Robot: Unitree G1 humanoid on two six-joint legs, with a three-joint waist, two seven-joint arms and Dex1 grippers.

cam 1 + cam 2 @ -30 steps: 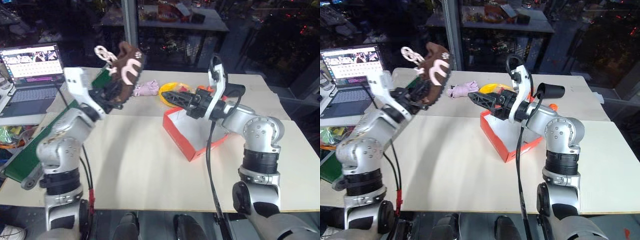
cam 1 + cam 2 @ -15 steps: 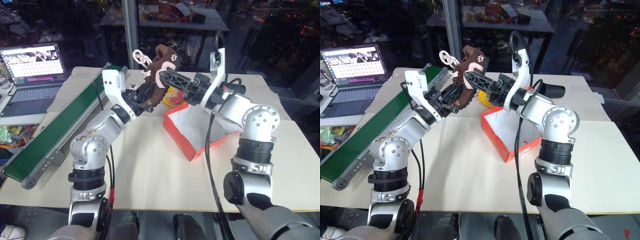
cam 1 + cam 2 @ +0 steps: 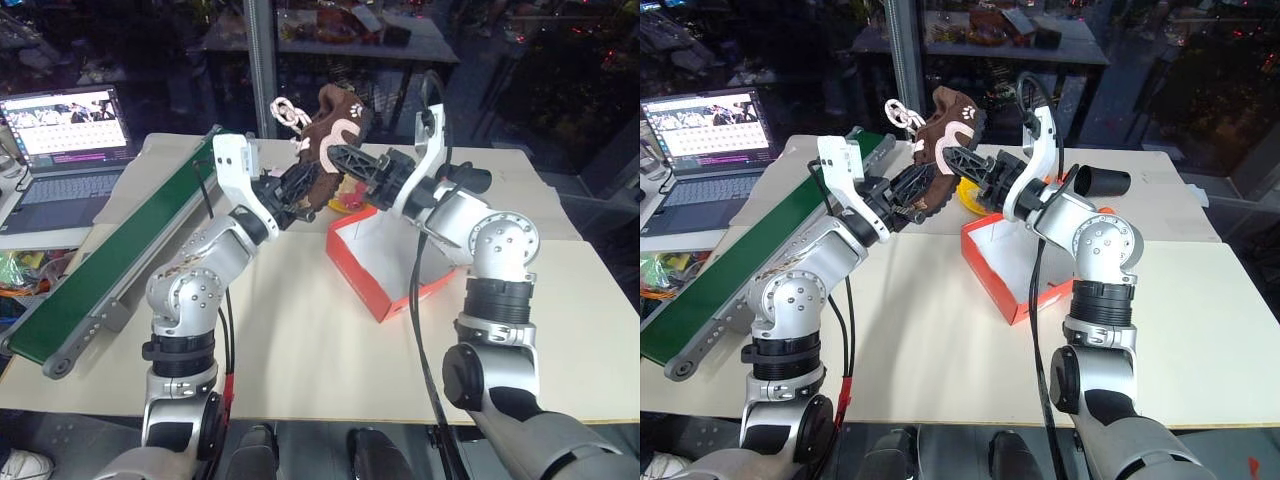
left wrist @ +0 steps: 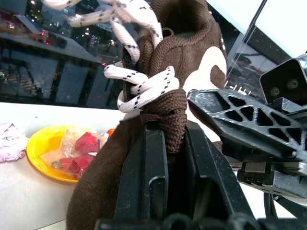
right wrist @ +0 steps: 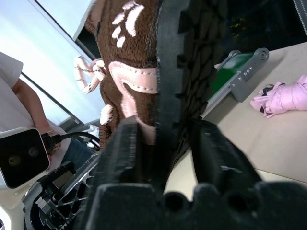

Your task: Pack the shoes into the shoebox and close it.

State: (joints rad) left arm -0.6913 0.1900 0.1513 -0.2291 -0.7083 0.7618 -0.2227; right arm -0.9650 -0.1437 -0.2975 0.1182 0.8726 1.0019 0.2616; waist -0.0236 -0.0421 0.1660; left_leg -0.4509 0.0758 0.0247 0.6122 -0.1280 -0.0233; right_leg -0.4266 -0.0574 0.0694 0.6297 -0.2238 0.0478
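Mid-air handover above the table: left gripper (image 3: 300, 188) clamped on the brown shoe (image 3: 330, 135) at its laced tongue, right gripper (image 3: 345, 160) with its fingers either side of the sole edge, seemingly pinching it. The open shoebox (image 3: 385, 255) sits just below, right of the shoe (white interior looks empty). Judgement: confirm the right-hand grip is firm before the left lets go, then lower the shoe sole-down into the box.

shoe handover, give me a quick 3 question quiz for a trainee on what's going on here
1. True or false: the brown shoe rests inside the shoebox.
2. Which grippers touch the shoe? A left only, B right only, C both.
3. What lies on the table to the robot's left?

Key
1. False; it is held in the air.
2. C; left gripper is clamped on it, right gripper straddles its sole.
3. A green conveyor belt.
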